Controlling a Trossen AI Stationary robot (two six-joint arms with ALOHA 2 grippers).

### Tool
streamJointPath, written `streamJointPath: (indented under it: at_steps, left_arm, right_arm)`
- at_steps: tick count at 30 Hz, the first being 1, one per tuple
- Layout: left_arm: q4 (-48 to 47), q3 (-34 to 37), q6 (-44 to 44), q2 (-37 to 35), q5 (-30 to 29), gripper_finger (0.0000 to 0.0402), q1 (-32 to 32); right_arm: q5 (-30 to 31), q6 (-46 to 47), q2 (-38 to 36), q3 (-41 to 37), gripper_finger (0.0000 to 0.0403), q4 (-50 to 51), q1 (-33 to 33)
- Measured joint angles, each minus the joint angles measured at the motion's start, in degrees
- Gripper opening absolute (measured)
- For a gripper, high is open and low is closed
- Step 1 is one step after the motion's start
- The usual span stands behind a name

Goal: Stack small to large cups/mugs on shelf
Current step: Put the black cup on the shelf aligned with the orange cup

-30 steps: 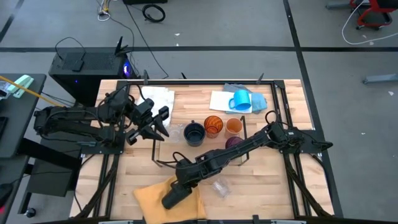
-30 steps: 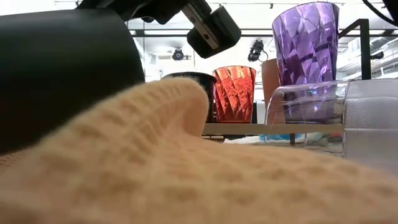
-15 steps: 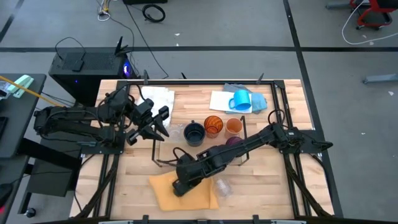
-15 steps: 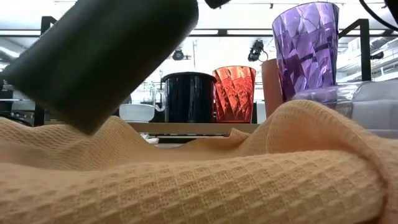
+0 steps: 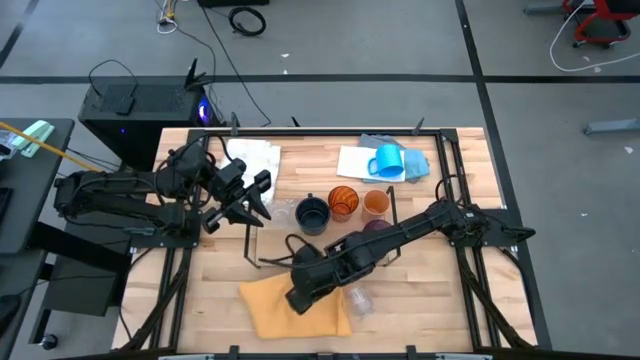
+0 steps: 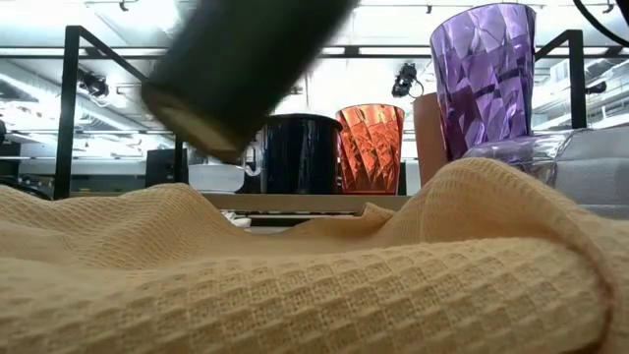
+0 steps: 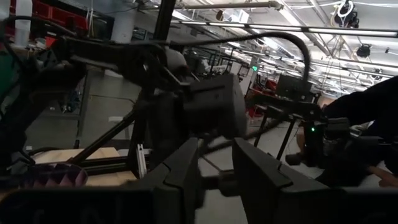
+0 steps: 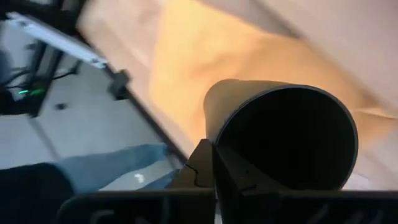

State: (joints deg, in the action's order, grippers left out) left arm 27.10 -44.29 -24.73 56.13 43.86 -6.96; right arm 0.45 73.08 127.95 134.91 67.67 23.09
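The right gripper (image 5: 312, 283) reaches across the front of the table, its fingers pinched together on the rim of the black cup (image 5: 300, 297), one finger inside the mouth and one outside, as the right wrist view shows (image 8: 283, 134). The cup hangs tilted above the yellow waffle cloth (image 5: 270, 310), clear of it in the low view, where its dark base (image 6: 236, 69) points down toward the cloth (image 6: 295, 275).

Beside the cloth lies a small clear glass (image 5: 357, 299) on its side. Farther back stands the shelf (image 5: 262, 243), its light-wood board carrying a row: another clear glass (image 5: 283, 212), the dark navy mug (image 5: 312, 214), a faceted orange cup (image 5: 342, 201) and a plainer orange cup (image 5: 376, 203), with the purple translucent cup (image 5: 376, 229) just in front of them (partly hidden by the right arm). The bright blue mug (image 5: 387, 162) sits on a white cloth over a blue one (image 5: 412, 163) at the back of the table, well apart from the shelf.

The left gripper (image 5: 247, 206) waits near the shelf's left end, its fingers (image 7: 186, 168) slightly apart with nothing between them
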Motion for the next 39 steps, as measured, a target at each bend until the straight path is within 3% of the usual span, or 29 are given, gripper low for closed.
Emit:
streamJointPath:
  at_steps: [4,17,25,30,34,39]
  left_arm:
    - [0.0,0.0,0.5,0.0,0.0,0.0107,0.0]
    - [-0.5,0.0,-0.1,0.0,0.0,0.0107,-2.5]
    - [-1.4,0.0,0.2,0.0,0.1,0.0107,-3.8]
    - [-1.3,0.0,0.5,0.0,0.2,0.0107,-4.7]
    - [-1.3,0.0,0.5,0.0,0.2,0.0107,-5.5]
    - [-1.3,0.0,0.3,0.0,0.3,0.0107,-6.4]
  right_arm:
    - [1.7,0.0,-1.6,0.1,0.0000,5.1,-0.6]
    - [2.5,-3.1,-2.5,0.0,0.0000,7.7,-2.7]
    - [4.3,-2.2,-8.8,0.1,0.0000,8.7,-2.5]
    - [6.8,-2.0,-12.9,0.1,0.0000,14.4,-3.9]
    - [8.1,-5.9,-15.3,0.1,0.0000,14.9,-5.8]
    - [4.8,-9.7,-15.7,0.1,0.0000,14.4,-7.5]
